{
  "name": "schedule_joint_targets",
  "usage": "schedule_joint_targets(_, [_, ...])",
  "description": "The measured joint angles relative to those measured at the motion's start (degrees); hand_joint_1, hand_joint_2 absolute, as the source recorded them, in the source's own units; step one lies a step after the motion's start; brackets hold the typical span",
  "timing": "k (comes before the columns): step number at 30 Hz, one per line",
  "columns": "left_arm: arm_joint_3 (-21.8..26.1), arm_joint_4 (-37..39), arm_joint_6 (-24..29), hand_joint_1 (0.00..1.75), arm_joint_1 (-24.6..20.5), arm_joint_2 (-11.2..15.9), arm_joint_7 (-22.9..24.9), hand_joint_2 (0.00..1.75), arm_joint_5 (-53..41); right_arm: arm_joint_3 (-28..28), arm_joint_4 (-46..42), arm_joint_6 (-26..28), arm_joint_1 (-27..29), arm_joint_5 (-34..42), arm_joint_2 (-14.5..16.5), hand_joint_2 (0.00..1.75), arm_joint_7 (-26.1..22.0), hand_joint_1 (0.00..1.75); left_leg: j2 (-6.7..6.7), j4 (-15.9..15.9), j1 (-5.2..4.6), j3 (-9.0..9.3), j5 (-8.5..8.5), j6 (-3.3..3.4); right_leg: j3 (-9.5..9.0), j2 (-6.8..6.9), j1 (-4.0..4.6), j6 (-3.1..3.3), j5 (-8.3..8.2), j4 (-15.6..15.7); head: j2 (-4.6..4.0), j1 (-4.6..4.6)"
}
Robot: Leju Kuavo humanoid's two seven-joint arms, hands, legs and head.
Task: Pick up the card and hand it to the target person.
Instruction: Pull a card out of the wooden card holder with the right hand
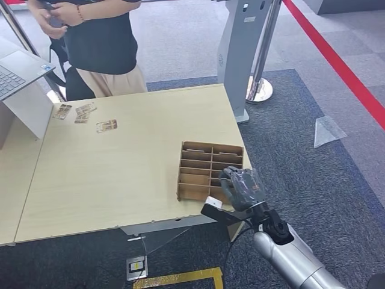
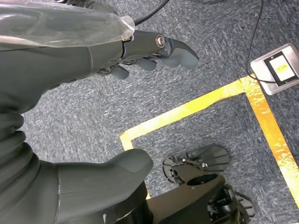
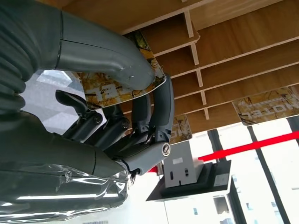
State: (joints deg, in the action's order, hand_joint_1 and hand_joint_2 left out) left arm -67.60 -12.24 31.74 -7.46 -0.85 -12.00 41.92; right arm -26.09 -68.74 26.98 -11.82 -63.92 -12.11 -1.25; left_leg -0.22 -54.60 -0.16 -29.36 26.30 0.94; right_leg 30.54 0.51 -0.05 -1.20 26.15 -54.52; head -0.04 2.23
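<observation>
My right hand [image 3: 141, 116] pinches a card [image 3: 119, 79] at the wooden rack [image 1: 210, 171].

From the left: my left hand [image 2: 105, 56] hangs over the floor, fingers apart and holding nothing; loose cards [image 1: 84, 112] lie at the far left of the table [image 1: 113, 174], just before the person [image 1: 95, 42]. On the right, thumb and fingers clamp the card against the rack's slots. I judge the pickup nearly done: lifting it clear and handing it over remain.

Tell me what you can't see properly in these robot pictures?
- Card, right wrist view: the right hand pinching it covers much of its print.
- Person, head view: cut off by the top edge.
- Cards on the table, head view: too small to read.
- Organizer slots, head view: partly hidden behind the hand.
</observation>
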Motion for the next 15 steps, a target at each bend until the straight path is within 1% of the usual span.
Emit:
schedule_joint_targets(8, [0.0,0.0,-0.16,0.0,0.26,-0.61,0.0,1.75,-0.04,-0.04,-3.27,-3.27,-0.63,-2.49,-0.25,1.75,1.13,1.75,0.0,0.0,0.0,0.01,0.0,0.0,0.01,-0.01,0.0,0.0,0.0,0.0,0.01,0.0])
schedule_joint_targets(12, [0.0,0.0,-0.9,0.0,0.26,-0.73,0.03,1.75,-0.38,-0.04,-6.79,-6.61,-1.6,-3.04,-1.14,1.75,1.46,1.75,0.01,-0.01,0.0,0.01,-0.01,0.0,0.0,-0.01,0.0,0.0,-0.01,-0.01,0.0,0.0])
schedule_joint_targets(15, [0.0,0.0,-1.55,0.0,0.21,-0.73,0.06,1.75,-0.81,-0.02,-10.18,-9.66,-3.03,-0.95,-2.16,1.75,0.56,1.75,0.01,-0.03,0.0,0.01,-0.01,0.0,0.0,-0.02,0.0,0.0,-0.01,-0.02,0.0,0.0])
